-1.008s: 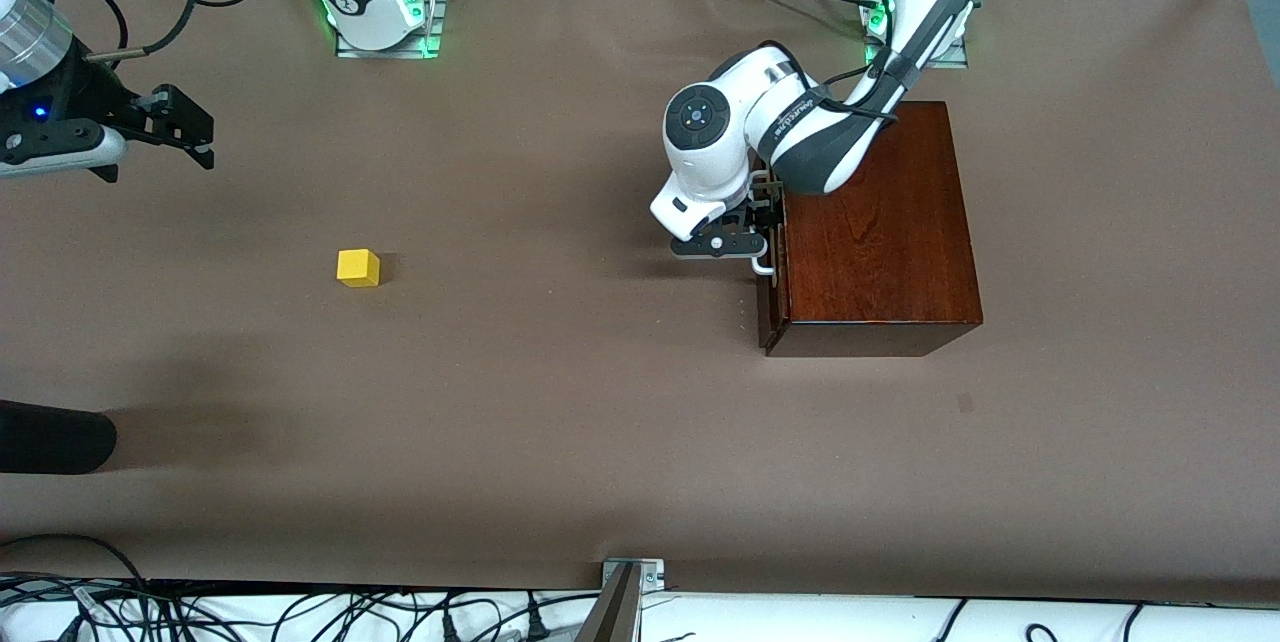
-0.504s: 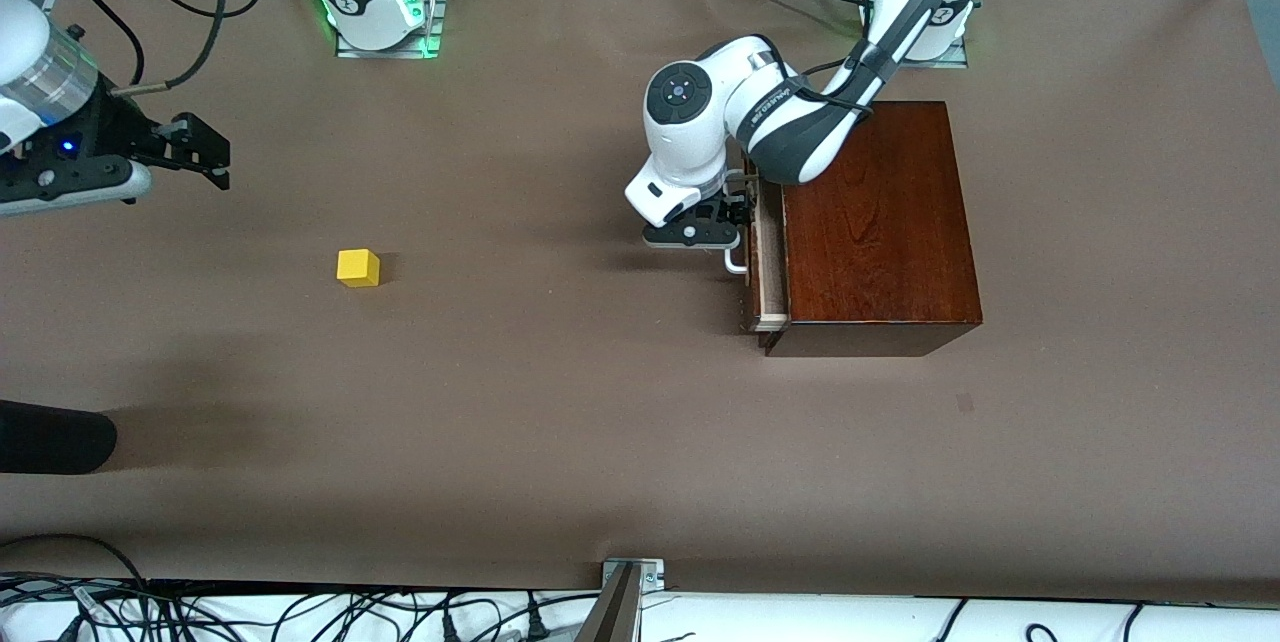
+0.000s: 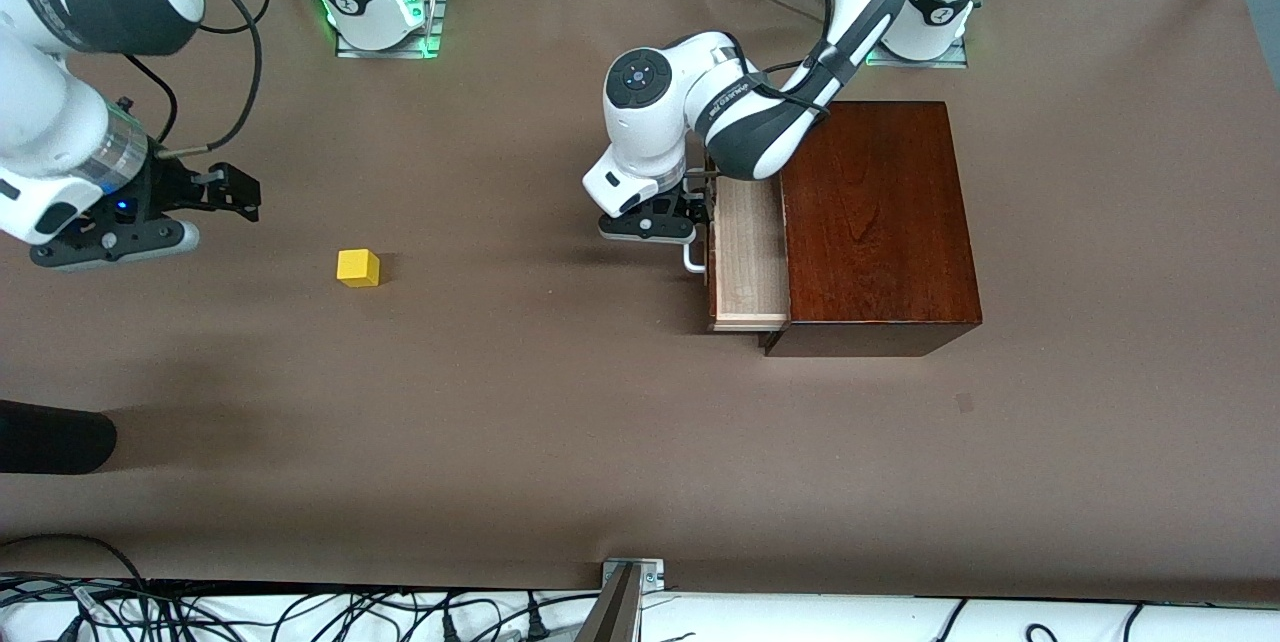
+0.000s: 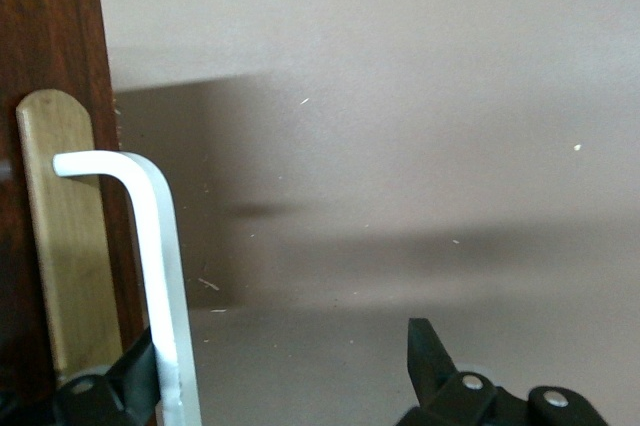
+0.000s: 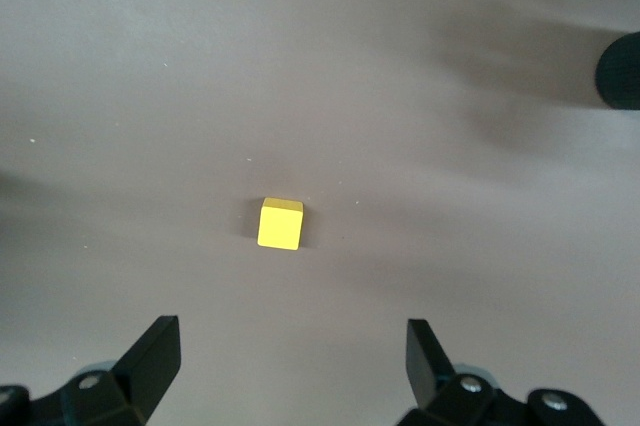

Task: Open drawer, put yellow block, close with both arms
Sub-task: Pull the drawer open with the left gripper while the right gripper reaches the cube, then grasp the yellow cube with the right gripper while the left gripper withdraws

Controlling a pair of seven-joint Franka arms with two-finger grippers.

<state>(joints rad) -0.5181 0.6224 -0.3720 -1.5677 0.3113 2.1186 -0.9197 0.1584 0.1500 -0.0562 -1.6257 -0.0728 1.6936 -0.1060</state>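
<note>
The dark reddish-brown wooden box (image 3: 880, 222) stands toward the left arm's end of the table. Its drawer (image 3: 748, 252) is pulled partly out and the pale-wood tray shows empty. My left gripper (image 3: 690, 222) is at the white bar handle (image 3: 692, 262). In the left wrist view (image 4: 285, 356) it is open, with the handle (image 4: 160, 276) lying against the inside of one finger (image 4: 135, 376). The yellow block (image 3: 358, 267) sits on the table toward the right arm's end. My right gripper (image 3: 235, 194) is open and empty, above the table beside the block (image 5: 280, 223).
A dark rounded object (image 3: 50, 437) pokes in at the table edge by the right arm's end, nearer the front camera; it also shows in the right wrist view (image 5: 620, 71). Cables run along the front edge (image 3: 300, 612).
The drawer has slid out of the box as my left gripper drew the handle toward the right arm's end. My right gripper has moved closer to the yellow block.
</note>
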